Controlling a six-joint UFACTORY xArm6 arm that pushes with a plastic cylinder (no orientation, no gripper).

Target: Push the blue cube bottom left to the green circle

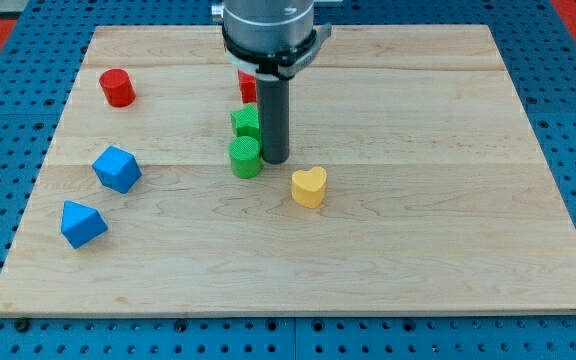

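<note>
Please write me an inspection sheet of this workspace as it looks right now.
Surface: pale wooden board lying flat.
Job's things: blue cube near the view's left; green circle at centre, apart from it.
Clutter: second blue block below the cube; red cylinder at upper left; second green block just above the circle; red block partly hidden behind the arm; yellow heart.
Grippers: none; my tip sits right beside the green circle, on its right, far from the blue cube.
Cables: nothing seen.
Surroundings: blue perforated base; red patches at the top corners.
</note>
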